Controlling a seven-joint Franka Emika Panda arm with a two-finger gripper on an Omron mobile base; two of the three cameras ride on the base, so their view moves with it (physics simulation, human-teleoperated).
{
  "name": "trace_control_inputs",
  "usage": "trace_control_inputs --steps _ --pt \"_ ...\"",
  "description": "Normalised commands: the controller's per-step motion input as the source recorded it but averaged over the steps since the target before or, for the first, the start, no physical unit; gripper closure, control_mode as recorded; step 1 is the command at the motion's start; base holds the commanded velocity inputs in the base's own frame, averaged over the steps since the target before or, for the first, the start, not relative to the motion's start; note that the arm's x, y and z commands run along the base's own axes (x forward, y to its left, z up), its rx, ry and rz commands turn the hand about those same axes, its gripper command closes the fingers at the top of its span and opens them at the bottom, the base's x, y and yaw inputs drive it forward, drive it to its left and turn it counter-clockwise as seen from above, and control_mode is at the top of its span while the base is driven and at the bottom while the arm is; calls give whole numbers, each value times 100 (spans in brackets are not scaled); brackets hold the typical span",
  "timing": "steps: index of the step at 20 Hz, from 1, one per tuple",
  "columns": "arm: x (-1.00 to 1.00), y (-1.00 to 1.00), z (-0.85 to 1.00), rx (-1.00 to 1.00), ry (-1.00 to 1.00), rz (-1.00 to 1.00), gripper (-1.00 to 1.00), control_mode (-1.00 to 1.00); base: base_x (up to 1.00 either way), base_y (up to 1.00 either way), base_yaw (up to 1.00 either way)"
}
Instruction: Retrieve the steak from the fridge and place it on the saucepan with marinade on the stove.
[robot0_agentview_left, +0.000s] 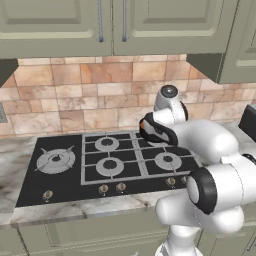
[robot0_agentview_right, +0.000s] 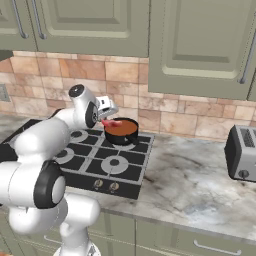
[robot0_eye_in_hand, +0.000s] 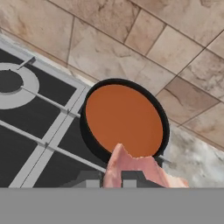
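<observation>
Holding the steak (robot0_eye_in_hand: 131, 168) clamped between them, the fingers (robot0_eye_in_hand: 110, 180) sit at the bottom centre of the hand view, the pink meat rising just in front of the near rim of the saucepan with marinade (robot0_eye_in_hand: 124, 119). In the right base view the gripper (robot0_agentview_right: 106, 116) appears left of centre with the red lump (robot0_agentview_right: 110, 122) at the pan's left rim, seemingly above it and not yet lowered into it.

Judging from this, the fetching part looks finished: the meat is out of the fridge and has been carried to the stove (robot0_agentview_right: 100, 157). What remains is the last short carry over the orange-brown liquid and the release.

For room, the pan (robot0_agentview_right: 122, 131) sits on the back right burner, near the tiled wall (robot0_eye_in_hand: 144, 48) that fills the upper part of the hand view, so there is little space beyond it. The marble tabletop (robot0_agentview_right: 190, 175) spreads open to the right of the cooktop, and a toaster (robot0_agentview_right: 242, 152) stands well apart at the right edge of the frame. The burners toward the lower left of the hand view carry nothing. The cabinets (robot0_agentview_right: 150, 30) hang across the top of the frame, well above the arm's working height. The pan's dark rim is the one edge the meat could catch on.
</observation>
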Motion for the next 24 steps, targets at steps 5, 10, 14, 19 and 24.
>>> trace_control_inputs --steps 5,10,14,19,24 --pt "16 0 -11 0 0 0 100 -100 0 0 0" --pt "18 0 -15 0 0 0 100 -100 0 0 0" --pt "17 0 -12 0 0 0 100 -100 0 0 0" --pt "15 0 -8 0 0 0 100 -100 0 0 0" --pt "12 -1 -5 0 0 0 100 -100 0 0 0"
